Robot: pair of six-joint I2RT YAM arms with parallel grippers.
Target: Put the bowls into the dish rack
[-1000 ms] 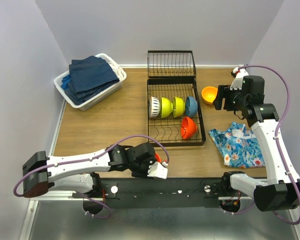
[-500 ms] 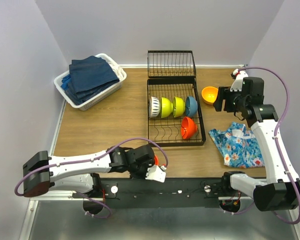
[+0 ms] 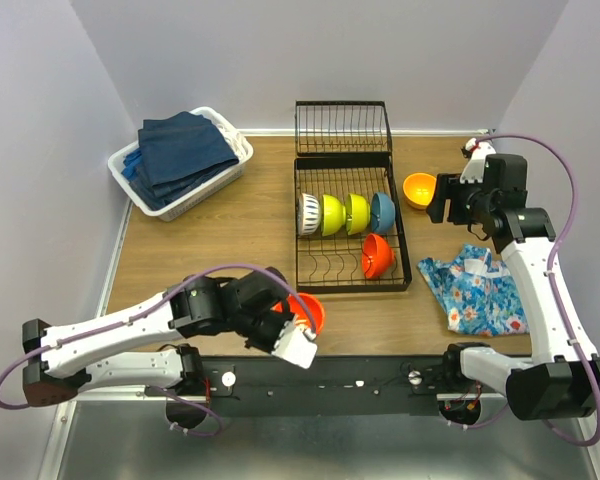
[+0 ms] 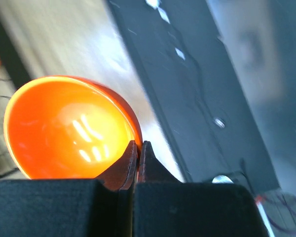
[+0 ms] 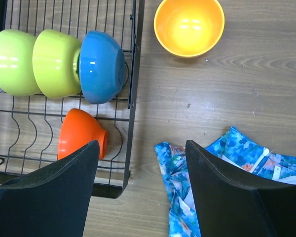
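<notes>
Though cropped, left gripper (image 4: 138, 150) pinches red-orange bowl (image 4: 64, 126); table (image 4: 54, 29) blurred.

My left arm (image 3: 110, 330) and right arm (image 3: 542, 290): white tubular links between black, blocky joint housings, each trailed by a looping purple cable (image 3: 575, 200). My right claw (image 5: 140, 148) has broad matte-black fingers (image 5: 237, 192).

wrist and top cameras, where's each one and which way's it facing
Top external: high behind the robot, looking down on the dish rack, left gripper and right gripper.
Left wrist: behind its shut fingers, facing the pinched red-orange bowl.
Right wrist: above its open fingers, looking down at the orange-yellow bowl.
Shared: top and right wrist show that bowl.
</notes>
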